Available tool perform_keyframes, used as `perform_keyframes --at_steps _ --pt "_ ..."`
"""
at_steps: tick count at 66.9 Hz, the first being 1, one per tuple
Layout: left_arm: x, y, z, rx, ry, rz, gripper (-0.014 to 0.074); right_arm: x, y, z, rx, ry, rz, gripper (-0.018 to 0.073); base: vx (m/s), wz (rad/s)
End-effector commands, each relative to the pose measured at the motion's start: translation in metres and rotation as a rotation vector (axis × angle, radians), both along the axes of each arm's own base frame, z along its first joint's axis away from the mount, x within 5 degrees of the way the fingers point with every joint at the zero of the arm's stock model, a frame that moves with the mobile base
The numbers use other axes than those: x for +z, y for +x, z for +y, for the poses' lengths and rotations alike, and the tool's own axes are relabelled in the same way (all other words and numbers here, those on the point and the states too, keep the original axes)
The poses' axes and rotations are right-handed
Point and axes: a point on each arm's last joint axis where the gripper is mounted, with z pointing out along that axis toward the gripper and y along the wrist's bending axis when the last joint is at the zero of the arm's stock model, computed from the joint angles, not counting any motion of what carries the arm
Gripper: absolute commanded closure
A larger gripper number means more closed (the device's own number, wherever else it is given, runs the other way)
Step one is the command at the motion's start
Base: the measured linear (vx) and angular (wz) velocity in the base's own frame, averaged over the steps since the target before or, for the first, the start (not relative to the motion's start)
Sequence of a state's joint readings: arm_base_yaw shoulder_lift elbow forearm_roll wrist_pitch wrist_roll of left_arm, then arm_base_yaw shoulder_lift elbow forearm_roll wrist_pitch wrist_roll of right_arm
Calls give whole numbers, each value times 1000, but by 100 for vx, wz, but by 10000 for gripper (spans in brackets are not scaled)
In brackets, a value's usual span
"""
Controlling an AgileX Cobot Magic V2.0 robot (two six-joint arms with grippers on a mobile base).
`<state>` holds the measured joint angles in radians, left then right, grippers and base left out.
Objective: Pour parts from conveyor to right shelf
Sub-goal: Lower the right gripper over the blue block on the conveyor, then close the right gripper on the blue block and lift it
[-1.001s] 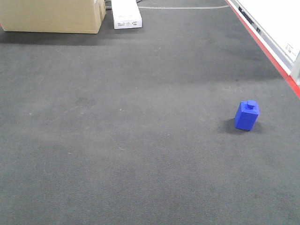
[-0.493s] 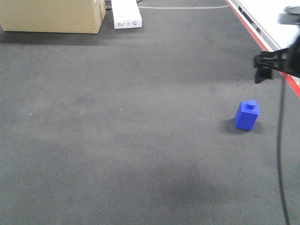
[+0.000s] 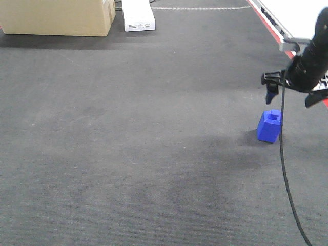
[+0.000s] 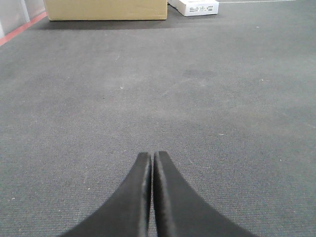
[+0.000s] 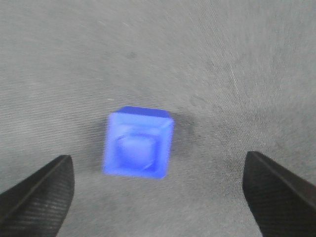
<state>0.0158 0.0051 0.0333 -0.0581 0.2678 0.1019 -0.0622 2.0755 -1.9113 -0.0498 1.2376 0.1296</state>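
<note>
1. A small blue block (image 3: 269,126) stands upright, stud on top, on a dark grey surface (image 3: 128,154), toward its right side.
2. The right gripper (image 3: 291,96) hangs just above the block without touching it. Its fingers (image 5: 39,190) are spread far wider than the block and hold nothing.
3. In the blurred right wrist view, the block lies straight below, between the two fingers and a little off centre.
4. The block is nearly cubic, so it has no clear long axis. Its flat sides roughly face the fingers, turned slightly.
5. The left gripper (image 4: 150,157) is pressed closed and empty, low over bare surface. The block does not show in its view, so the right arm is clearly nearer.
6. The next move probably needs a short straight descent, then a squeeze on the block's sides.
7. A cardboard box (image 3: 56,18) and a white box (image 3: 138,15) sit far back, well apart from the block.
</note>
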Motion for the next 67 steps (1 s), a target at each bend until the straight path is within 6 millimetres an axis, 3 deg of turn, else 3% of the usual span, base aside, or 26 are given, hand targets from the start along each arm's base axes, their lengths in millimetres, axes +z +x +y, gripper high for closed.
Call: perform_keyframes --at_steps 1,22,50,57,67 --pt "-2 3 0 -2 -11 -33 602 26 -8 -4 13 5 -24 -76 0 0" --pt "-2 3 0 -2 -11 -33 602 -8 5 2 29 59 42 -62 0 0" --pt "-2 3 0 -2 -11 -33 602 -34 18 1 27 60 34 -22 0 0" --pt "-2 3 0 -2 -11 -33 602 -39 20 1 27 64 34 43 0 0" --pt "-2 3 0 -2 -11 -33 602 -47 25 2 24 77 24 261 0 0"
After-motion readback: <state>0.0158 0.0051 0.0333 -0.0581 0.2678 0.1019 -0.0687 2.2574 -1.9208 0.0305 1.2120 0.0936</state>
